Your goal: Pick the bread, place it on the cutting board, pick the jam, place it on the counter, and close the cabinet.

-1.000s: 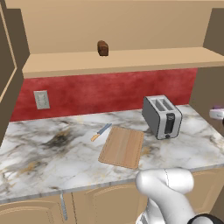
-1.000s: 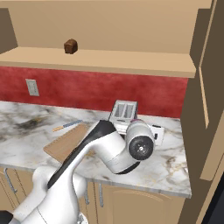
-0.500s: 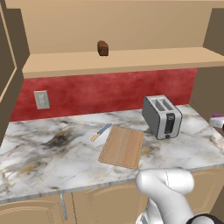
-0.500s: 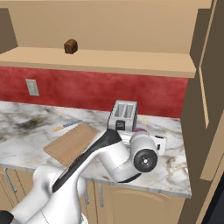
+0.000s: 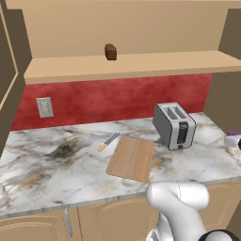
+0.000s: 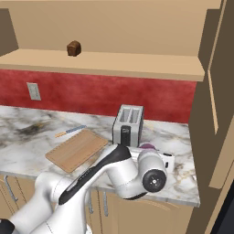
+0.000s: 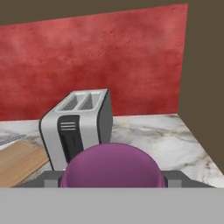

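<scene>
Already the small squat purple jam jar (image 7: 112, 165) sat between the end effector's (image 7: 112, 181) fingers, to the right of the toaster.
The end effector was closed on the jar over the white veined marble bench (image 5: 56, 160), just in front of the boxy silver two-slot toaster (image 6: 128, 124); whether the jar touched the slab could not be told. Such a jar is probably rigid, smooth and fairly light, so a grip across its round body below the lid seems safest against slipping. The small dark brown loaf (image 5: 110, 52) stood up on the tan cabinet shelf (image 5: 127, 66), well apart from the bare light-brown wooden cutting board (image 5: 132, 157). Compared with a second before, the arm's elbow had swung further right and lower in the right base view, and the jar's purple showed more plainly beside the toaster.
</scene>
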Available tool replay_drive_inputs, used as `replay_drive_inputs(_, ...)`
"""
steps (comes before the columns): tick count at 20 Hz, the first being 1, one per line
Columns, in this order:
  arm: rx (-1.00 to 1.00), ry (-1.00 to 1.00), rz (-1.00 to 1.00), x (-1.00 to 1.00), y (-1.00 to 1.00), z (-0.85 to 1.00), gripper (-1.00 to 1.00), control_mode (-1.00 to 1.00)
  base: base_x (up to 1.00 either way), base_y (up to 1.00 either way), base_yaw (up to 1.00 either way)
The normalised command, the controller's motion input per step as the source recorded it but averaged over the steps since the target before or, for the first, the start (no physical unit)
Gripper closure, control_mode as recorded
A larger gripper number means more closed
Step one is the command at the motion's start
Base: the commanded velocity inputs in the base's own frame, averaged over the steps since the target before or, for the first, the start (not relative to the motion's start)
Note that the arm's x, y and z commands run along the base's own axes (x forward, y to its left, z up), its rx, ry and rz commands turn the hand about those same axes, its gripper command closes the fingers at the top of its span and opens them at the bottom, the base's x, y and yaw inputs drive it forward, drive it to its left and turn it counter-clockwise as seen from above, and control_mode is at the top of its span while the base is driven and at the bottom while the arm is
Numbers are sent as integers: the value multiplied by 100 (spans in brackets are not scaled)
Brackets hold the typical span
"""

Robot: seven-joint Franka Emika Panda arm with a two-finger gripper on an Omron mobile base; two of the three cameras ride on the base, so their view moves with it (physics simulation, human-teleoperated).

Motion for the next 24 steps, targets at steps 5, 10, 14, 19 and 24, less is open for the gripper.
replay_drive_inputs(5, 0, 0, 0, 0, 0, -38, 100, -100, 0, 0, 0)
replay_drive_inputs(10, 0, 0, 0, 0, 0, -42, 100, -100, 0, 0, 0)
replay_drive_inputs(14, 0, 0, 0, 2, -6, -38, 100, -100, 0, 0, 0)
replay_drive_inputs(19, 0, 0, 0, 12, 0, -31, 100, -100, 0, 0, 0)
replay_drive_inputs(24, 0, 0, 0, 15, -2, -25, 100, -100, 0, 0, 0)
